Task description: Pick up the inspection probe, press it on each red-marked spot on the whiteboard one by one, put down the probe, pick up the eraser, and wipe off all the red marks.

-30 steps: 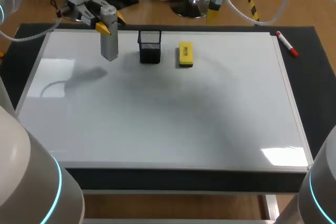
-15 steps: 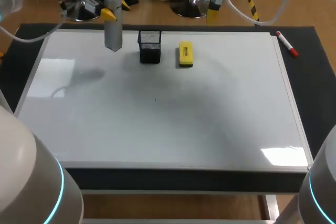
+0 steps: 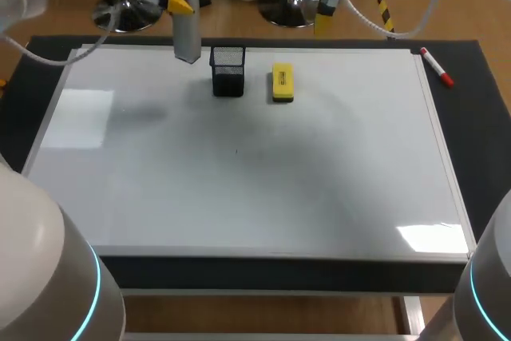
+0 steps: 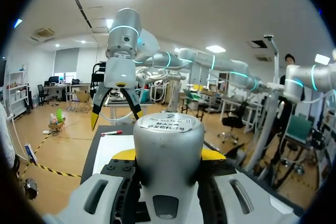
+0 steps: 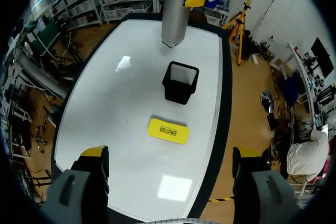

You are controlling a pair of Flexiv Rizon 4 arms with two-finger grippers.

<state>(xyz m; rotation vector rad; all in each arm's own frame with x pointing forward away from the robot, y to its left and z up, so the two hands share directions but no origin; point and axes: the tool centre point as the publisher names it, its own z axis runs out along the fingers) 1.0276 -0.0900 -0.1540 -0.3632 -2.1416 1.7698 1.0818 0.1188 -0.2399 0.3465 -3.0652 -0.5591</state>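
Probe [image 3: 187, 36]: upright, clamped in left gripper [image 3: 187, 1], near mesh cup [image 3: 227, 70].
Right gripper [image 5: 170, 153]: spread wide, empty, eraser [image 5: 167, 130] ahead.

Left gripper [image 3: 180, 3], with inspection probe [image 3: 186, 21] held in it: shifted from the far-left part of the whiteboard [image 3: 239, 197] toward the far edge and to the right. Probe: lifted higher, and its lower tip now shows at the board's far rim, just left of the black mesh holder [image 3: 227, 71]. Shadow [image 3: 140, 115] on the board: fainter.
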